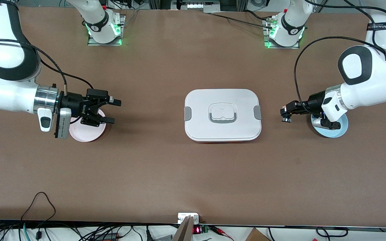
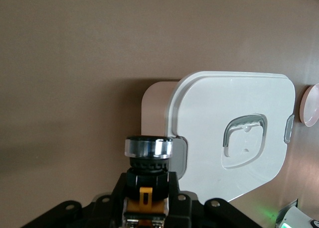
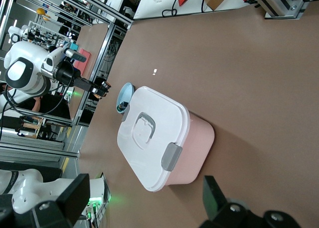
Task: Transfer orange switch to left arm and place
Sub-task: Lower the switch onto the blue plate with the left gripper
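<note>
The tiny black cylindrical orange switch (image 2: 147,174) is clamped in the left gripper (image 1: 285,113), raised beside the pale blue round plate (image 1: 342,130), well apart from the large white latched box (image 1: 222,114), while the right gripper (image 1: 111,111) is held with fingers apart over the pink round plate (image 1: 89,134).

Both arms extended over the table, grippers slanted down toward each other.

The left arm (image 1: 367,83) reaches in from its end of the table, wrist slanting down; the left gripper (image 1: 284,112) is clamped tight on the orange switch (image 2: 146,180). The right arm (image 1: 8,87) reaches in from its own end, wrist slanting down; the right gripper (image 1: 112,111) has its fingers (image 1: 115,101) spread wide, holding nothing.
</note>
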Motion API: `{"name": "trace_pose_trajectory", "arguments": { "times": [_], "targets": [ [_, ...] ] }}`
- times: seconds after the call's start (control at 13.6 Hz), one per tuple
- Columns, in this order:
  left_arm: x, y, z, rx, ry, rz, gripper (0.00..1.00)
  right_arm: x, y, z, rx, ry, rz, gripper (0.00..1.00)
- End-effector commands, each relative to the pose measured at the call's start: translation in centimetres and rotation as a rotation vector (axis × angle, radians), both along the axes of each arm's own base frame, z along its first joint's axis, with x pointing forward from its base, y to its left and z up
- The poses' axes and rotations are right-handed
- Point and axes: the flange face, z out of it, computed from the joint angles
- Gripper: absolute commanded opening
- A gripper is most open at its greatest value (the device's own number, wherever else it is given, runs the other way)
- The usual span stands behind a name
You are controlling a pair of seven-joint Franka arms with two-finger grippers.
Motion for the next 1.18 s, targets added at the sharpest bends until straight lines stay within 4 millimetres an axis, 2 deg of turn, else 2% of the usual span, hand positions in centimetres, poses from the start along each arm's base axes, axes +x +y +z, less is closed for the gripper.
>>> {"name": "trace_pose_trajectory", "arguments": {
  "times": [0.0,0.15,0.44,0.59,0.81,1.1],
  "targets": [
    [-0.3,9.9,-3.7,0.076,0.126,0.01,0.0,-0.5,-0.1,0.3,-0.017,0.009,0.001,1.0],
    [-0.3,10.0,-4.5,0.078,0.136,0.01,0.0,-0.6,-0.1,0.3,-0.024,0.008,0.004,1.0],
    [-0.4,10.1,-5.0,0.081,0.137,0.013,0.0,-0.5,-0.1,0.2,-0.028,0.024,-0.015,1.0],
    [-0.3,10.7,-6.9,0.104,0.16,0.005,0.0,-0.4,0.2,0.2,-0.037,0.079,-0.064,1.0],
    [-0.3,13.5,-10.1,0.259,0.16,-0.07,0.0,-0.5,-0.1,-0.2,-0.122,0.115,-0.077,1.0],
    [-0.4,18.6,-12.6,0.483,0.142,-0.172,0.0,-0.8,-0.8,-1.0,-0.321,0.197,-0.104,1.0]
  ]
}}
